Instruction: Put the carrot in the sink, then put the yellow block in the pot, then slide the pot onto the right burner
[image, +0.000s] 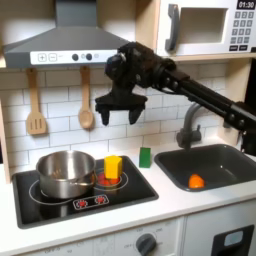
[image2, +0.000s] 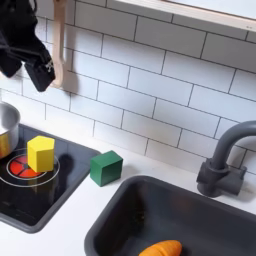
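A: Start nearest the camera. Where is the carrot?

B: The carrot (image2: 161, 248) lies on the floor of the sink (image2: 130, 205), towards the front edge in the second exterior view; in the first exterior view it shows as an orange spot (image: 196, 181) low in the basin (image: 225, 158).

A: And next back, on the cooktop?

B: The pot (image: 66, 172) stands on the burner at the first exterior view's left. The yellow block (image2: 40, 153) sits upright on the right burner (image2: 22, 170), just beside the pot and apart from it, not inside it. In the first exterior view it is at (image: 113, 166) on the ring (image: 112, 179).

A: Anything between cooktop and sink?

B: A small green block (image2: 106, 167) on the white worktop (image2: 85, 200), near the tiled wall, well clear of the yellow one.

A: Further back?

B: The faucet (image2: 225, 158) rises behind the sink, and two wooden utensils (image: 35, 110) hang on the wall under the range hood (image: 65, 40).

A: The gripper?

B: The gripper (image: 117, 112) hangs high above the cooktop, roughly over the yellow block, touching nothing. Its jaws are spread wide and empty. In the second exterior view it (image2: 30, 62) is dark and cut off at the corner, so I judge the spread mostly from the first exterior view.
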